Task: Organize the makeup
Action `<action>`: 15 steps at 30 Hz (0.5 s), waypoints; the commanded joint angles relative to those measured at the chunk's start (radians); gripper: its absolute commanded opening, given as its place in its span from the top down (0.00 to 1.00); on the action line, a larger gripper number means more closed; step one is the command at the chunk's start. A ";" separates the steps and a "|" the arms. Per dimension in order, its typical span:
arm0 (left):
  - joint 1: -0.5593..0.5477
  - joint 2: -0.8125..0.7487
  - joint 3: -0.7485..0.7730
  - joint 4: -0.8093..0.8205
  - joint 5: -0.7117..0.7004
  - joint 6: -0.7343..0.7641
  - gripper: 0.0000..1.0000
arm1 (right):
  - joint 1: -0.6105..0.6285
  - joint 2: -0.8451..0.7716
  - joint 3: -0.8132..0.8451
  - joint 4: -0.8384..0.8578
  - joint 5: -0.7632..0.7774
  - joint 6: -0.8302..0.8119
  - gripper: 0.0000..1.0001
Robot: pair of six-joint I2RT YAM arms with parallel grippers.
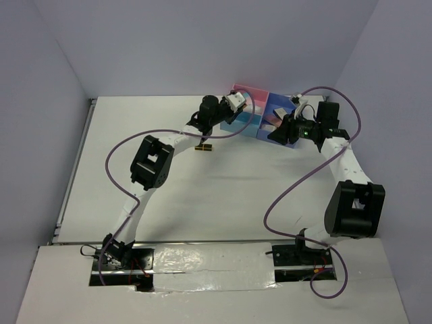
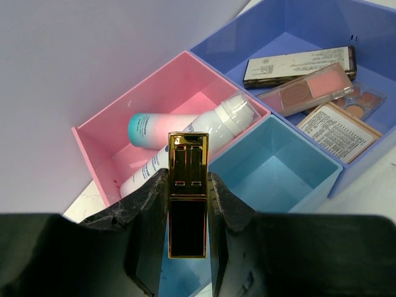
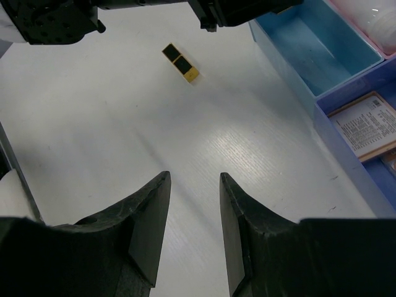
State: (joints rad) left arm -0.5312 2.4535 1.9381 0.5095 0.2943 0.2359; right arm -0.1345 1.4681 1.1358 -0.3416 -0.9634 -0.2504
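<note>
white bench (image 3: 93,124), pale walls close round it. left pincer (image 2: 187,204) is clamped on a black-and-gold lipstick (image 2: 188,158), gold end poking past the tips, over the near rim of the light blue compartment (image 2: 278,173). just beyond, the pink compartment (image 2: 99,148) holds a white tube and a pink one. palettes (image 2: 306,86) lie in the dark blue compartment (image 2: 297,25), ahead to the right. right pincer (image 3: 195,210) hangs parted, gripping nothing. second lipstick (image 3: 180,62) lies well ahead of it, with a wide stretch of bench between.
</note>
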 commanded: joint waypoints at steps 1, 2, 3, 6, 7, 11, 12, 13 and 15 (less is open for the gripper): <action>-0.007 0.009 0.027 0.026 0.000 0.043 0.80 | -0.008 -0.051 -0.011 0.050 -0.031 0.008 0.55; -0.007 0.004 0.016 0.021 -0.004 0.042 0.76 | -0.008 -0.049 -0.010 0.050 -0.031 0.008 0.55; -0.007 0.001 0.010 0.018 -0.010 0.042 0.71 | -0.008 -0.048 -0.008 0.050 -0.031 0.008 0.55; -0.012 -0.007 -0.007 0.009 -0.026 0.033 0.64 | -0.008 -0.042 -0.004 0.049 -0.031 0.007 0.55; -0.013 -0.008 -0.008 0.004 -0.027 0.034 0.62 | -0.008 -0.043 -0.002 0.046 -0.031 0.007 0.55; -0.021 -0.011 -0.005 -0.018 -0.058 0.031 0.40 | -0.010 -0.043 0.001 0.039 -0.026 0.000 0.54; -0.023 -0.014 -0.005 -0.020 -0.058 0.029 0.40 | -0.008 -0.045 -0.001 0.039 -0.026 -0.001 0.54; -0.021 -0.019 -0.010 -0.017 -0.050 0.023 0.40 | -0.008 -0.045 -0.001 0.039 -0.024 -0.003 0.54; -0.023 -0.024 -0.011 -0.009 -0.057 0.017 0.38 | -0.008 -0.046 -0.001 0.035 -0.023 -0.009 0.54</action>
State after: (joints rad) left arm -0.5457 2.4535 1.9282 0.4572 0.2398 0.2375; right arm -0.1356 1.4673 1.1358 -0.3355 -0.9661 -0.2512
